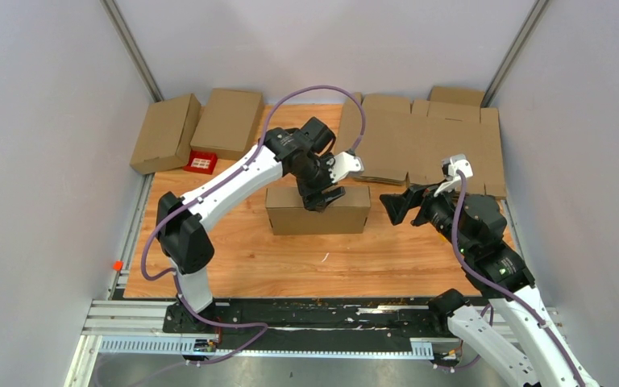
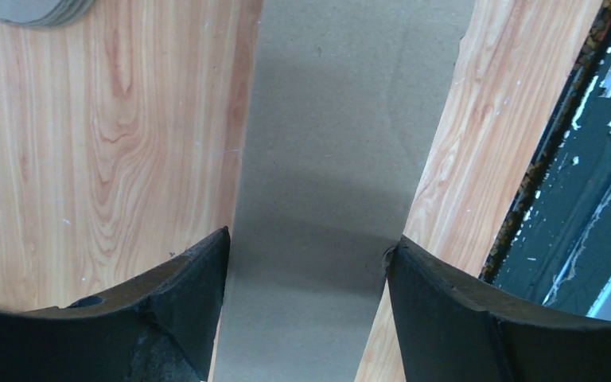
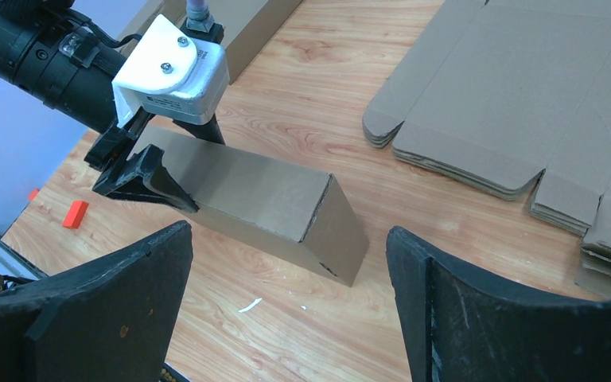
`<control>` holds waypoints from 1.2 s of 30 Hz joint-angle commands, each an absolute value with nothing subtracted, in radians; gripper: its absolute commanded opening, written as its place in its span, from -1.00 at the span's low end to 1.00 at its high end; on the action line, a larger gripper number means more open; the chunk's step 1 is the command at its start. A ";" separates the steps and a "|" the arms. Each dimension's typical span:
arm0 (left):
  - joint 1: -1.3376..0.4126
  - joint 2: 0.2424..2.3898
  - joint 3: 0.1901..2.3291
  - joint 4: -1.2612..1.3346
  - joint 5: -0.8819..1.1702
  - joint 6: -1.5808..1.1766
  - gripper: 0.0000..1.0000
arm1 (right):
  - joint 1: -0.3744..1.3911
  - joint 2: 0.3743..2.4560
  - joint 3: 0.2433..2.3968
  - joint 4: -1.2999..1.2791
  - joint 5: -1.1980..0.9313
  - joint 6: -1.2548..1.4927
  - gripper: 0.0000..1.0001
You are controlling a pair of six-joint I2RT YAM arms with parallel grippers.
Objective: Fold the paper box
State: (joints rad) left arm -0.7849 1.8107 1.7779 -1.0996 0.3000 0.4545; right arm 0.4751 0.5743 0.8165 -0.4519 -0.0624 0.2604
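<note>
**A:** Three made-up boxes, is that right?

**B:** Three. One paper box (image 1: 317,210) lies lengthwise in the middle of the table (image 1: 234,270). Two more sit at the back left, the outer closed box (image 1: 165,133) and the inner closed box (image 1: 227,121), side by side.

**A:** And the flat ones?

**B:** One spread of flat blanks (image 1: 423,141) at the back right, piled too close to count the sheets.

**A:** Both grippers?

**B:** Two. The left gripper (image 1: 321,197) is down over the paper box. Its fingers (image 2: 183,310) stand apart astride it, one at each long side. I cannot tell whether they press on it. The right gripper (image 1: 396,205) hangs just beside the box's right end, jaws spread wide with nothing between them.

**A:** Small bits?

**B:** Three. One red item (image 1: 202,162) lies in front of the closed boxes, one orange block (image 1: 117,264) lies on the table at the left, and another lies off the table's left edge.
</note>
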 commanded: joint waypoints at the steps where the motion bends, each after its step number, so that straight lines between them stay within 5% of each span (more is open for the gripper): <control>1: -0.807 1.766 1.792 -1.085 0.206 0.462 0.49 | 0.477 0.573 0.821 -0.416 -0.072 0.267 0.82; 6: -0.836 1.779 1.772 -1.092 0.132 0.459 0.46 | 0.477 0.572 0.821 -0.415 -0.072 0.270 0.82; 12: -0.842 1.760 1.784 -1.078 -0.014 0.398 0.16 | 0.476 0.568 0.819 -0.416 -0.073 0.273 0.81; 20: -0.811 1.730 1.858 -0.946 -0.753 0.259 0.23 | 0.477 0.570 0.805 -0.401 -0.077 0.289 0.79; 25: -0.755 1.778 1.819 -0.613 -1.041 0.410 0.20 | 0.476 0.572 0.806 -0.408 -0.085 0.299 0.78; 31: -0.683 2.010 1.992 -0.476 -1.170 0.505 0.27 | 0.476 0.586 0.800 -0.402 -0.106 0.312 0.78; 36: -0.623 2.260 2.167 -0.357 -1.294 0.622 0.13 | 0.476 0.632 0.824 -0.408 -0.122 0.315 0.77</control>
